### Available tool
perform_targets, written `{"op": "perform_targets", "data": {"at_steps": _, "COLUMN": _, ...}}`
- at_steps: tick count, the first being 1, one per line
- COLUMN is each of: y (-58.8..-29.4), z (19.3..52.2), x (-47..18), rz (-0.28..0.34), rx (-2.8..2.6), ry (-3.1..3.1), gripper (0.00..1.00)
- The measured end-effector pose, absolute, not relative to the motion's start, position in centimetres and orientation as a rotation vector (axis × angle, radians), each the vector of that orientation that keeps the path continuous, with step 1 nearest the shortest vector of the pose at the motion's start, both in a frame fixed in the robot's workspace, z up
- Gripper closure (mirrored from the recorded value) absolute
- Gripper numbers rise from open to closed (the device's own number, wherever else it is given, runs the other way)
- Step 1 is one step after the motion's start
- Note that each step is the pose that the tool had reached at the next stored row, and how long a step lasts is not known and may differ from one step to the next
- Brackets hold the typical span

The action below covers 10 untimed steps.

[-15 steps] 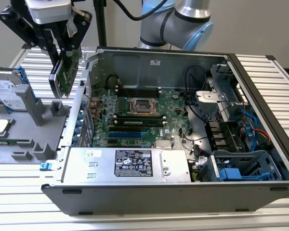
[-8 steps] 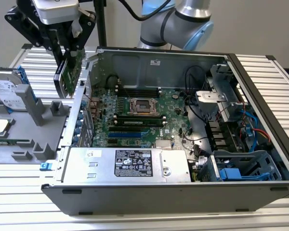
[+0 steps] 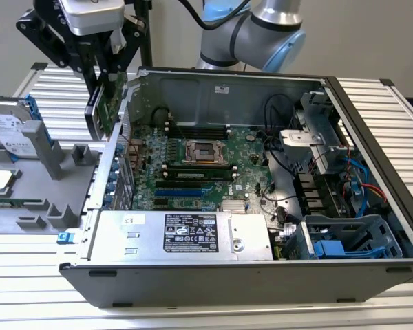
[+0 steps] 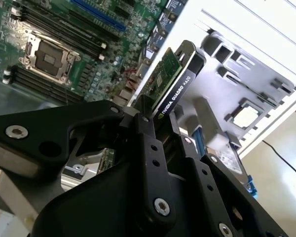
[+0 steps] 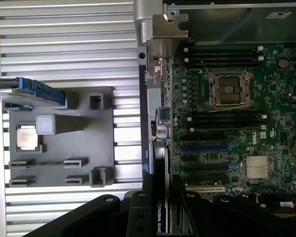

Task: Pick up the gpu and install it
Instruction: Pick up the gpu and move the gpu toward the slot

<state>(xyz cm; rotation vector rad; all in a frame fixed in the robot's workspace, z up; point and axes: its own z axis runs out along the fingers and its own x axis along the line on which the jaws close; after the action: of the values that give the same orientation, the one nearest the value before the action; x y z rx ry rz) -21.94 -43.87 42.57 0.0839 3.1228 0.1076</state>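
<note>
The gpu [image 4: 170, 79], a flat green-and-black card, hangs on edge, clamped in the black gripper [image 4: 160, 118], above the open grey computer case's [image 3: 213, 275] wall on the exterior view's left. The case contains a large green motherboard [image 3: 199, 158]. The grey plastic tray [image 3: 72, 182] beside it holds a silver hard drive with blue rails [image 3: 12, 127].

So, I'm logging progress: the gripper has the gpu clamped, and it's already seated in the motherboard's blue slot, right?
Not seated. The gripper does have the gpu clamped, but the exterior view shows it held in the air beside the case wall, and the blue slot on the motherboard is empty.
</note>
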Motion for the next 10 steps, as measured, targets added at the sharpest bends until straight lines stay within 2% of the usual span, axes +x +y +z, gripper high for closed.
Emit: {"op": "perform_targets", "data": {"at_steps": 10, "y": -43.87, "z": 42.57, "x": -20.87, "rz": 0.108, "rx": 0.084, "ry": 3.123, "gripper": 1.00}}
